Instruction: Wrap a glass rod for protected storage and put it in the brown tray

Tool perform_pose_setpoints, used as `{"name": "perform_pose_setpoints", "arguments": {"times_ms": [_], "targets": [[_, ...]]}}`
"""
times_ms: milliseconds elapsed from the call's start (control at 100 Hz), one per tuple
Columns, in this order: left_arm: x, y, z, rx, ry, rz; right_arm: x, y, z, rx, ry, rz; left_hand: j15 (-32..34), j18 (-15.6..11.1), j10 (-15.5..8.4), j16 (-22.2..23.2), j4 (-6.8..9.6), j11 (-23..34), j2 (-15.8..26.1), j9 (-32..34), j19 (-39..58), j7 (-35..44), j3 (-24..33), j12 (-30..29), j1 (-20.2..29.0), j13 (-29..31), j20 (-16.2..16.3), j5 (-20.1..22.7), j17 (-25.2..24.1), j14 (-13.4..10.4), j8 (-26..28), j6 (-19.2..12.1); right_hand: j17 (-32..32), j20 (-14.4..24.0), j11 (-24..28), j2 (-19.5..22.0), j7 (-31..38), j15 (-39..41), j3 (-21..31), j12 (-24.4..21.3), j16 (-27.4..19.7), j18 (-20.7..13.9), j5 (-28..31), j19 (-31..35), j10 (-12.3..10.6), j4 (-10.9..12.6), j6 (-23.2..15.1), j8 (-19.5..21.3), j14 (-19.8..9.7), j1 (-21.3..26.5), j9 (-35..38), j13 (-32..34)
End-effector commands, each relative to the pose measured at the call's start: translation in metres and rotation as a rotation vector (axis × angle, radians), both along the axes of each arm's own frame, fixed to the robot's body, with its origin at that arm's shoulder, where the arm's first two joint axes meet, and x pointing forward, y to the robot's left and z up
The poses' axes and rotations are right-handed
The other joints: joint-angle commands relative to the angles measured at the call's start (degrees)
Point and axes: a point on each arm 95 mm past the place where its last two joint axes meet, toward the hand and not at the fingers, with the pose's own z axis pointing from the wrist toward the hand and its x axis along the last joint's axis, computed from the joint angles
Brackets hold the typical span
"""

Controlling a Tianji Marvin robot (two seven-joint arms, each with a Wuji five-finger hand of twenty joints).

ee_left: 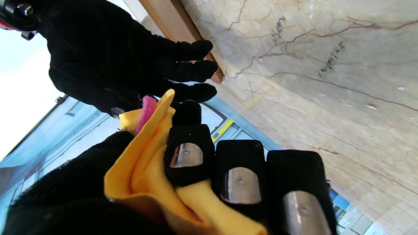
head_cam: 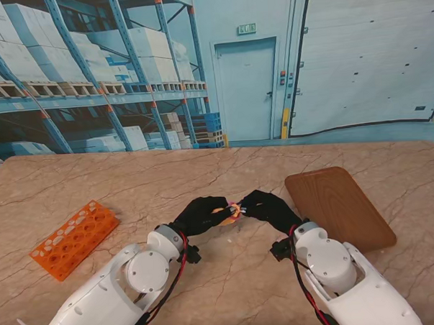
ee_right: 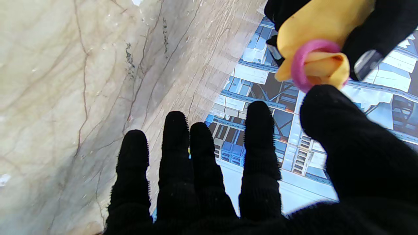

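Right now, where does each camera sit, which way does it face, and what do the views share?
Stand view: above the shoulders, looking down at the marble table; both white arms, left hand, right hand, flat brown wooden tray, orange tube rack.
Left wrist view: along the left fingers gripping the yellow cloth bundle; right hand opposite.
Right wrist view: along the spread right fingers toward the bundle's pink elastic band.
Shared: the bundle.

Both hands [head_cam: 236,210] meeting, yellow bundle [head_cam: 226,213] between
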Motion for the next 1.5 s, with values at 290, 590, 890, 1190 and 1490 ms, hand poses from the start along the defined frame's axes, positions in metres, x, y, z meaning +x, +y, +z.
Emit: {"name": "perform_pose_setpoints", "arguments": {"times_ms": [290, 590, 890, 1190, 1490], "targets": [[-0.003, -0.004, -0.001, -0.011, 0.001, -0.003, 0.003, 0.011, -0.003, 0.011, 0.035, 0.015, 5.4, -3.7, -3.8, 0.0, -2.29, 3.7, -0.2, 3.4, 14.5, 2.7, 0.5, -0.2, 2.9, 2.1, 1.5, 1.6, 0.9, 0.0, -0.9, -2.0, 0.1, 1.1, 0.2, 0.2, -7.3, 0.2, -1.6, 0.5, 0.2, -1.4, 1.3, -0.3, -0.2, 0.8, 1.7, 2.2, -0.4, -2.5, 0.0, -0.6], [-0.003, -0.005, 0.000, -0.016, -0.002, -0.005, 0.007, 0.017, -0.001, 0.047, 0.061, 0.013, 5.6, -3.0, -3.7, -0.1, -2.10, 4.4, 0.7, 3.8, 14.5, 3.9, -0.8, -0.4, 3.5, 2.1, 1.7, 3.8, 0.9, 0.2, -0.3, -1.2, 0.2, 1.2, 0.4, 2.6, -8.8, 0.4, -0.4, 0.5, 0.3, -1.8, 1.5, -0.1, -0.2, 0.8, 1.3, 2.9, -0.5, -2.7, 0.2, -0.5], [-0.003, -0.005, -0.001, -0.014, 0.001, 0.003, 0.007, 0.021, 0.001, 0.120, 0.106, 0.015, 5.8, -2.1, -2.1, -0.4, -2.14, 5.1, 1.8, 3.9, 14.5, 4.0, -2.9, -1.1, 5.1, 2.1, 2.1, 3.9, 0.8, 0.6, 0.3, 0.1, 0.4, 1.1, 0.2, -0.2, -5.7, 0.4, 2.5, 0.3, 0.1, -1.8, 2.9, 0.0, -0.4, -3.9, -2.4, -3.1, -0.5, 1.0, 1.0, -0.2], [-0.003, -0.005, 0.000, -0.016, -0.001, 0.014, 0.005, 0.018, 0.003, 0.136, 0.107, 0.001, 5.8, -1.9, -2.3, -0.4, -1.73, 5.3, 0.9, 3.9, 14.5, 4.6, -2.5, -1.4, 5.3, 2.0, 2.0, 4.2, 0.8, 0.6, 0.7, 0.9, 1.1, 1.2, 0.8, 0.1, 6.0, 1.0, 4.6, 0.5, 0.3, -1.1, 11.5, 0.3, -0.9, -2.7, -3.3, -7.3, -0.1, 10.0, 5.7, 1.6], [-0.003, -0.006, 0.001, -0.019, -0.018, 0.045, 0.006, 0.013, 0.000, 0.039, -0.006, 0.000, 5.3, 1.4, -0.6, -0.8, 0.26, 7.1, 0.2, 4.0, 14.5, 6.9, 1.2, -3.1, 4.3, 2.1, 1.7, 5.9, 0.4, 1.8, 0.8, 3.5, 1.4, 1.1, 2.4, -1.5, 8.3, 2.5, 9.6, 1.0, 0.8, -0.7, 11.8, 1.2, -1.1, 0.8, -2.6, -4.1, 0.0, 9.5, 8.0, 2.7]]}}
